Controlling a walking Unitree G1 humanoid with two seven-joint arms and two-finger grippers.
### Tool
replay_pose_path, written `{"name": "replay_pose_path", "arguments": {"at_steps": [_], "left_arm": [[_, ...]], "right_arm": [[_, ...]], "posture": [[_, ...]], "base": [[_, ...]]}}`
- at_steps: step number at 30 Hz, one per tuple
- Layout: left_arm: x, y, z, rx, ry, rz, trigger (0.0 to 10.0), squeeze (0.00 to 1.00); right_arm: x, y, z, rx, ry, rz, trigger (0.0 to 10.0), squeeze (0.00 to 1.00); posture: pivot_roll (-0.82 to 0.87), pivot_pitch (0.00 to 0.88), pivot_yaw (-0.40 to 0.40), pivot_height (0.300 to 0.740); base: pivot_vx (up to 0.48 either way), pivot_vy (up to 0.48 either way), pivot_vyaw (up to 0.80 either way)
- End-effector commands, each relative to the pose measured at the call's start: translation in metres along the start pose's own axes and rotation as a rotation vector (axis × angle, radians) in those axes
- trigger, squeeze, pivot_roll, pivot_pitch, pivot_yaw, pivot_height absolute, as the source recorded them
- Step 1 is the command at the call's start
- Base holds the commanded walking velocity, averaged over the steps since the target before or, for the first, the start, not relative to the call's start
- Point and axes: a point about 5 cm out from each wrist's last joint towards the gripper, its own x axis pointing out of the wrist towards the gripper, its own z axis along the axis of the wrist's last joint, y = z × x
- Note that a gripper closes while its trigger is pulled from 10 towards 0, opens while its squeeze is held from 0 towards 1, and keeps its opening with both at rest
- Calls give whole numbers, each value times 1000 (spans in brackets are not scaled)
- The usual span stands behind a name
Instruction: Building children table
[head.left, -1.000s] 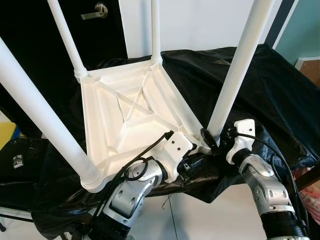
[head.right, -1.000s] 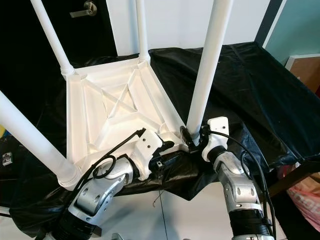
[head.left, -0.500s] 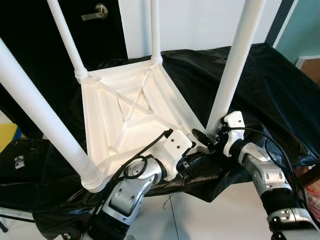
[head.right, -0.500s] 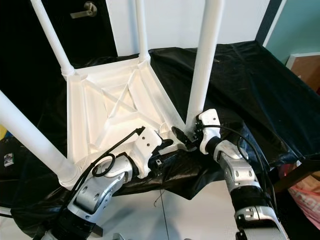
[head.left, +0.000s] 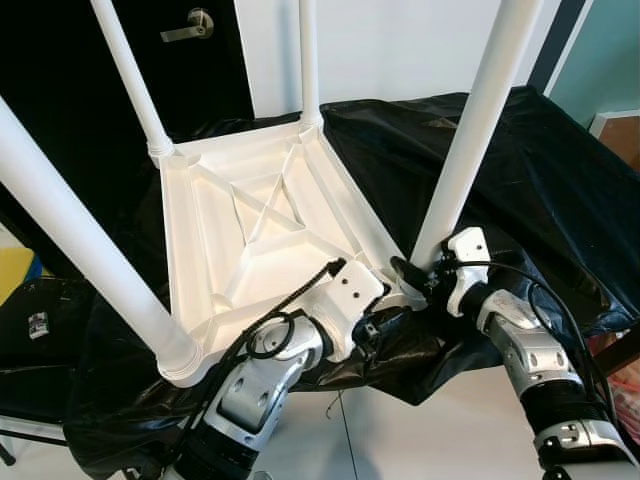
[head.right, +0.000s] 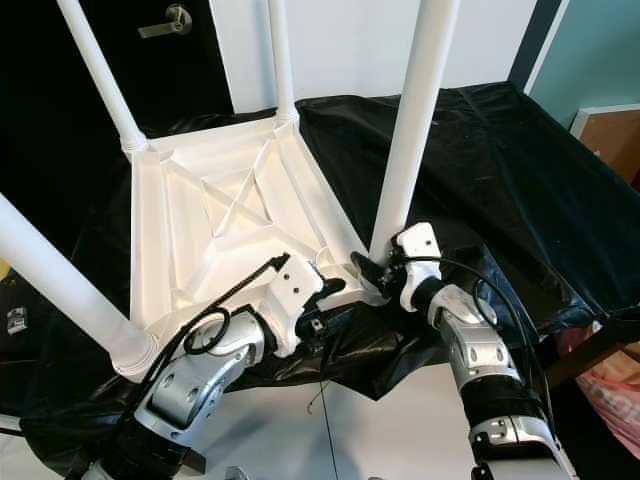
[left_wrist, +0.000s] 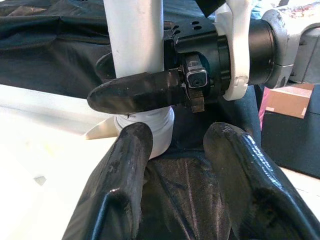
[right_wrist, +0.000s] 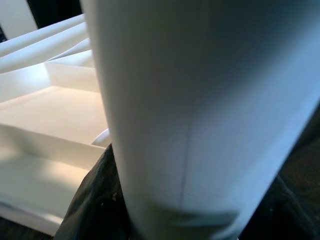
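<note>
Right end effector (head.right: 372, 268) grips the near white leg (head.right: 410, 130) of the upturned children table (head.right: 215, 225) on the black-draped tabletop (head.right: 480, 150); left end effector (left_wrist: 180, 165) open beside it, dark door (head.right: 150, 60) behind.

Indoor room, maybe home: dark door (head.left: 120, 60) w/ lever handle (head.left: 189, 25), white wall (head.left: 400, 45).

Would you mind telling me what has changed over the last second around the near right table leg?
The right gripper slid in along the base of the near right leg, its wrist turning toward the tabletop, and its fingers now sit around the leg. The leg tilted slightly and then came back. The left gripper stayed at the near edge of the upturned tabletop, and the other three legs did not move.
</note>
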Motion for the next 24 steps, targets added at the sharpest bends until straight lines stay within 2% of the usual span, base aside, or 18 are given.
{"name": "replay_pose_path", "arguments": {"at_steps": [1,3,4,5,7,10,11,12,15,16,18,24], "left_arm": [[1,0,-5,24,24,13,10000,0],[2,1,-6,26,31,18,10000,0],[3,2,-8,25,43,25,10000,0],[3,2,-8,25,43,25,10000,0],[3,2,-9,-8,53,17,10000,0],[4,2,-9,-15,55,14,10000,0],[4,3,-10,-13,58,18,10000,0],[4,3,-10,-13,58,18,10000,0],[2,7,-10,-10,56,49,10000,0],[2,7,-10,-10,56,49,10000,0],[0,9,-10,-3,54,62,10000,0],[-2,15,-11,12,54,87,10000,0]], "right_arm": [[-4,8,-17,59,60,-7,10000,0],[-4,9,-18,67,59,-54,10000,0],[-4,10,-20,59,67,-118,10000,0],[-4,10,-20,59,67,-118,10000,0],[-5,13,-22,75,81,-263,10000,0],[-6,15,-23,88,91,-330,10000,0],[-7,20,-26,125,99,-402,10000,0],[-7,20,-26,125,99,-402,10000,0],[-10,38,-32,213,122,-597,10000,0],[-10,38,-32,213,122,-597,10000,0],[-8,48,-34,244,134,-644,10000,0],[-8,45,-30,259,135,-691,10000,0]], "posture": [[-70,69,34,740],[-73,69,34,740],[-78,68,32,740],[-78,68,32,740],[-83,65,40,740],[-82,67,41,740],[-78,67,41,740],[-78,67,41,740],[-72,67,39,740],[-72,67,39,740],[-64,64,39,740],[-64,54,44,740]], "base": [[0,0,0],[0,0,0],[0,0,0],[0,0,0],[0,0,0],[0,0,0],[0,0,0],[0,0,0],[0,0,0],[0,0,0],[0,0,0],[0,0,0]]}}
